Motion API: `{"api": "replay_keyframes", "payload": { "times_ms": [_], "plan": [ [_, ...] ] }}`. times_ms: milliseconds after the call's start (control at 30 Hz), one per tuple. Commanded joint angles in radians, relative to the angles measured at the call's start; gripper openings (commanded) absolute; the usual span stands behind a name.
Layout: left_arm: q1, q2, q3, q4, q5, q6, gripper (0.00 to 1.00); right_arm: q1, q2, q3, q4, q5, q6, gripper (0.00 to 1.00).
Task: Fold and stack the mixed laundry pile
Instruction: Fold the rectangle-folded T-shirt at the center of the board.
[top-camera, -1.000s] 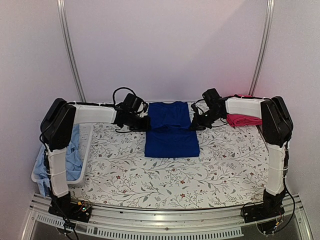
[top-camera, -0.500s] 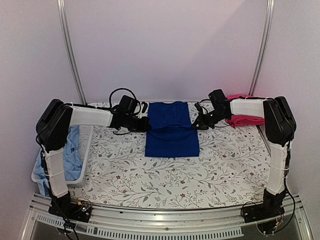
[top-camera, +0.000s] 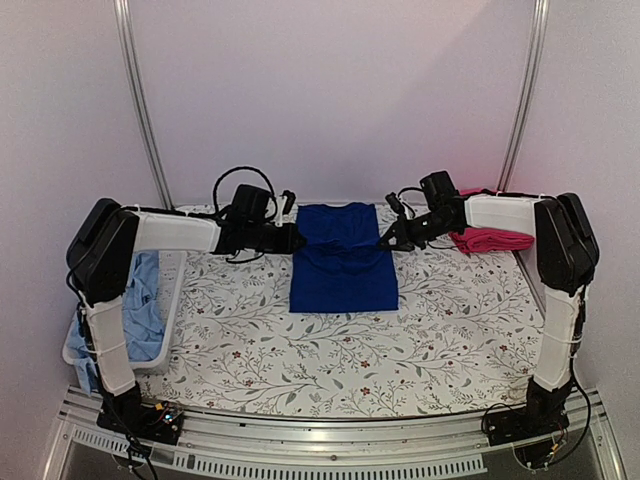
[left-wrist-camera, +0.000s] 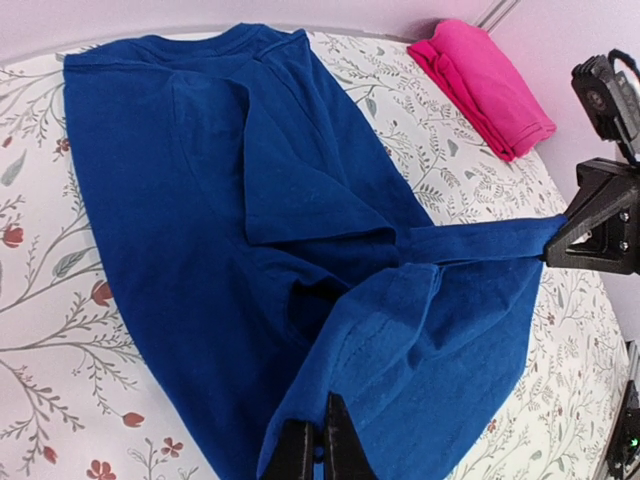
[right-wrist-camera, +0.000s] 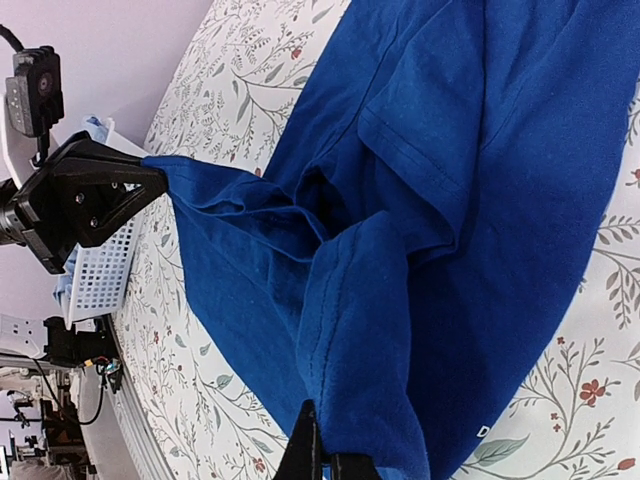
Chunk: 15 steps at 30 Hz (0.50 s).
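Claws first: the left claw (top-camera: 292, 240) is pinched narrow on the 9 o'clock side edge of the royal-blue shirt (top-camera: 342, 270); the right claw (top-camera: 386, 242) is pinched narrow on its 3 o'clock edge; each wrist view shows blue cloth caught between closed tips, with a taut tongue of fabric running across to the opposite claw.

Between the two grips the shirt is raised and rumpled into loose ridges; the rest of it lies flat on the desk (top-camera: 300, 350), collar toward 12 o'clock, hem toward 6 o'clock, around the middle of the floral cover.

The step in hand looks like a crosswise fold of this shirt. To do it well, I judge that both claws should rise together and stay level; they should keep the cloth stretched between them so the ridges pull out; they should travel the same way along the 12-to-6 line, lay edge over edge, and let go only once the layer rests flat. Uneven height or pace would likely skew the crease.

Further out, at 2 o'clock, the red-pink garment (top-camera: 490, 240) lies folded, well apart from the blue one; at 8 o'clock the light-blue shirt (top-camera: 140, 290) hangs in and over the white basket (top-camera: 172, 300).

Count: two claws, both gripping; three garments, one of each colour; one basket.
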Motion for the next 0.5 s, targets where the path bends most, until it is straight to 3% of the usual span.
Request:
{"api": "replay_keyframes", "payload": {
  "times_ms": [0,467],
  "plan": [
    [0.03,0.016,0.014,0.038,-0.01,0.0,0.0,-0.001,0.003,0.051,0.029,-0.001,-0.02,0.0],
    [0.052,0.232,0.186,-0.045,-0.053,-0.034,0.01,-0.008,0.235,0.151,0.01,0.084,0.015,0.01]
  ]
}}
